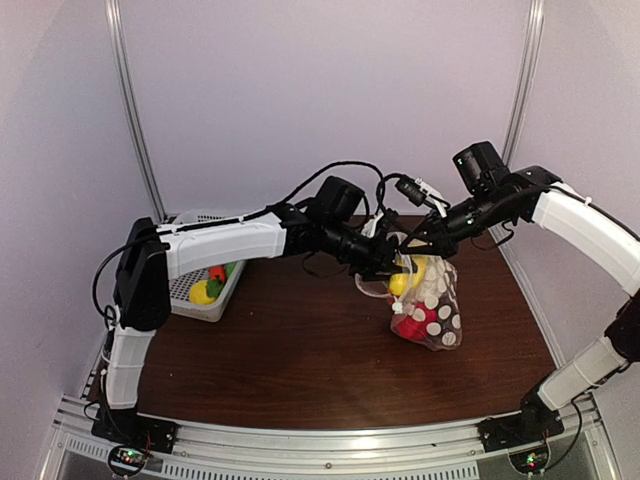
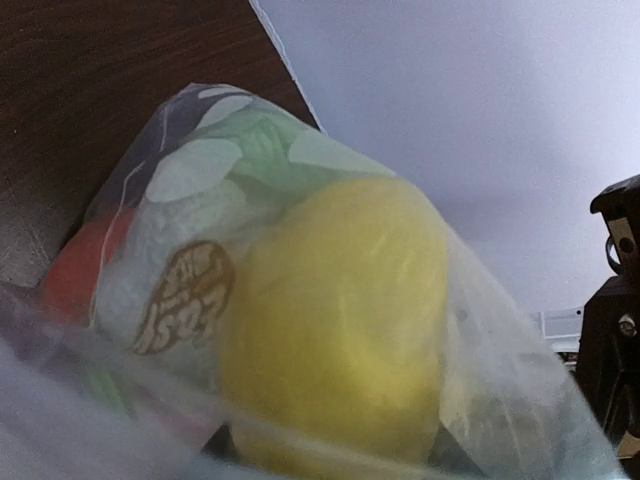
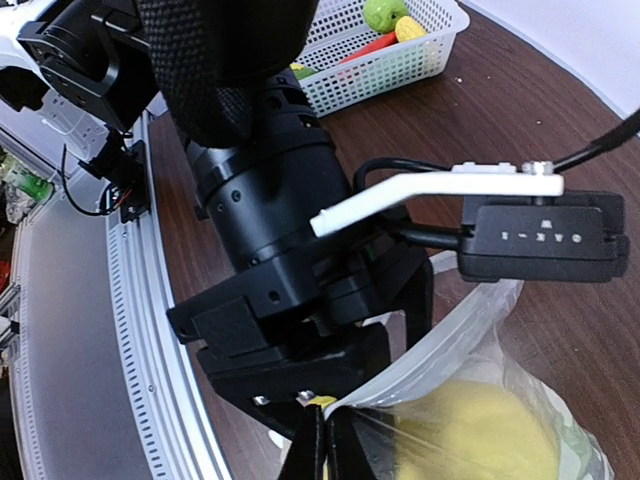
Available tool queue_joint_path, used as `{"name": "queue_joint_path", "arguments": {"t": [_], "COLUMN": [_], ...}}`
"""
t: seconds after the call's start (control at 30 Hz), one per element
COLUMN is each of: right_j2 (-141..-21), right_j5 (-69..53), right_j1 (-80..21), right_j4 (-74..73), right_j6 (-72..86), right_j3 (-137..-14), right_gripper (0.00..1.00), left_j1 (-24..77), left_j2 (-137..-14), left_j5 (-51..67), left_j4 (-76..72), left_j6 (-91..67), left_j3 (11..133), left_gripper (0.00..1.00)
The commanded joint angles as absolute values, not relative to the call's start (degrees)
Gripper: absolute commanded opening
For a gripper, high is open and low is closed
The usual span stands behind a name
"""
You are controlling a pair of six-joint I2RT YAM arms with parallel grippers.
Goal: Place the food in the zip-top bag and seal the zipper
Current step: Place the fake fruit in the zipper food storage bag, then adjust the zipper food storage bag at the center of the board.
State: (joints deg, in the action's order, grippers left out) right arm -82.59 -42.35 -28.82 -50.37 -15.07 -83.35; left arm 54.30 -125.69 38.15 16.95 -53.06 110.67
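Over the middle of the table, looking at the zip-top bag being held up by its mouth, bottom seemingly resting on the wood, a bit right of centre. Reading this as the filling stage, sealing not yet started. Seeing the right hand clenched tight on the bag's rim, pinching plastic right at the top edge. Struggling to read the left hand: parked at the mouth, jaws looking partly spread, maybe grasping the other lip, maybe just nosing in, can't tell. Spotting yellow food filling the upper part of the bag and red food lower down.

Leaning towards holding that right pinch firm and high, then spreading the lips sideways rather than yanking upward, so avoiding dumping the load. Also eyeing the zipper: running slack and curved away from the pinch, so probably needing pulling straight before any pressing shut.

Moving on to the surroundings: noticing the white basket well apart on the left, partly behind the left arm, holding loose food in yellow, green and red. Guessing at more trips being needed. Finding the left wrist camera crowding right over the mouth, so risking a snag there.
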Motion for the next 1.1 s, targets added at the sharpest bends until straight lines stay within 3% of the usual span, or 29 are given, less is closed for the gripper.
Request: {"name": "queue_joint_path", "arguments": {"t": [0.0,0.1,0.27,0.3,0.33,0.63,0.87,1.07], "right_j2": [-81.7,-80.2,-76.7,-76.7,-76.8,-77.4,-78.7,-79.6], "right_j5": [-52.9,-49.7,-47.8,-48.4,-48.8,-49.1,-50.9,-52.3], "right_j1": [-29.1,-27.1,-24.1,-23.9,-23.8,-23.3,-23.3,-23.3], "right_j4": [-49.7,-48.2,-42.4,-42.2,-42.0,-40.5,-37.5,-35.0], "right_j6": [-16.5,-16.2,-13.2,-12.8,-12.5,-10.9,-8.2,-6.1], "right_j3": [-87.0,-87.7,-82.4,-82.2,-82.1,-81.4,-80.3,-78.7], "right_gripper": [0.0,0.0,0.0,0.0,0.0,0.0,0.0,0.0], "left_j1": [56.8,57.6,59.3,59.2,59.2,59.2,59.3,59.4], "left_j2": [-129.9,-130.3,-123.6,-122.2,-120.9,-104.9,-93.1,-91.2], "left_j5": [33.1,30.9,25.1,24.9,24.5,16.2,-1.0,6.7], "left_j4": [18.2,20.8,14.1,12.4,10.9,14.6,17.8,9.5], "left_j6": [-44.4,-41.4,-37.1,-36.9,-36.3,-28.2,-35.7,-47.6], "left_j3": [115.7,118.2,111.1,109.8,108.6,102.5,82.3,70.4], "left_gripper": [0.38,0.4,0.77,0.92,0.97,0.98,0.96,0.83]}}
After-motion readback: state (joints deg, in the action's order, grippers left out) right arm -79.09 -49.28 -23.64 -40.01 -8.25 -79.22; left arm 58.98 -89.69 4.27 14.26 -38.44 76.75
